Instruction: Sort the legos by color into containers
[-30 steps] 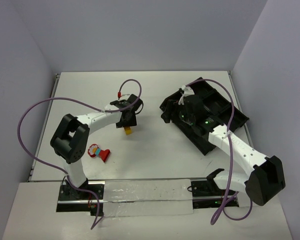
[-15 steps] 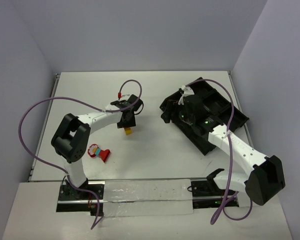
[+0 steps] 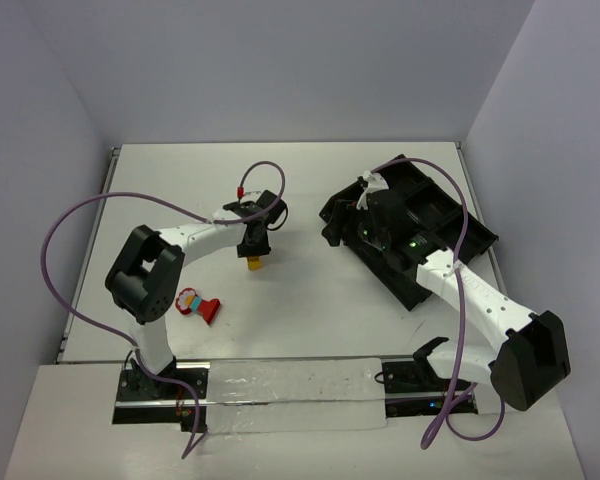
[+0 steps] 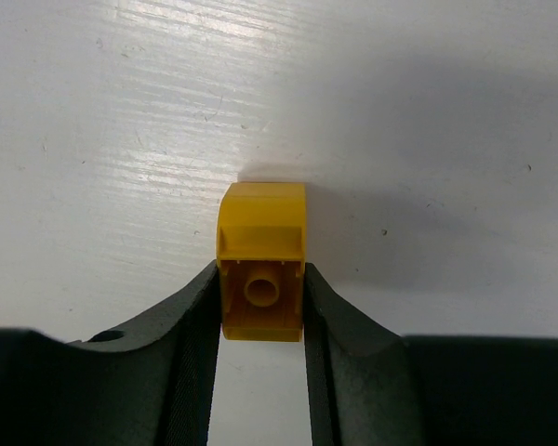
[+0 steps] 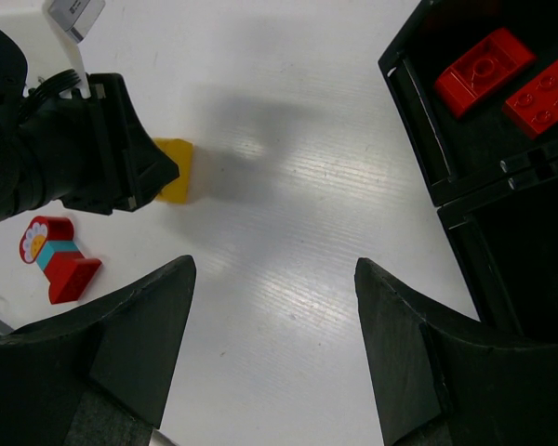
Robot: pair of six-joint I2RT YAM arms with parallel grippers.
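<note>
My left gripper (image 4: 260, 302) is shut on a yellow brick (image 4: 259, 263), its jaws pressing both sides with the hollow underside facing the camera; it still rests on the white table. The brick shows in the top view (image 3: 255, 263) and in the right wrist view (image 5: 173, 171). A clump of red and cyan bricks with a round flower piece (image 3: 197, 305) lies on the table near the left arm, also in the right wrist view (image 5: 56, 260). My right gripper (image 5: 274, 307) is open and empty above the table beside the black divided tray (image 3: 448, 250). Two red bricks (image 5: 484, 60) lie in one tray compartment.
The tray lies diagonally at the right of the table. Purple cables loop over both arms. A clear plastic sheet (image 3: 290, 392) lies along the near edge between the arm bases.
The left arm has shifted very slightly; its gripper has closed on the yellow brick. The right arm has not moved.
</note>
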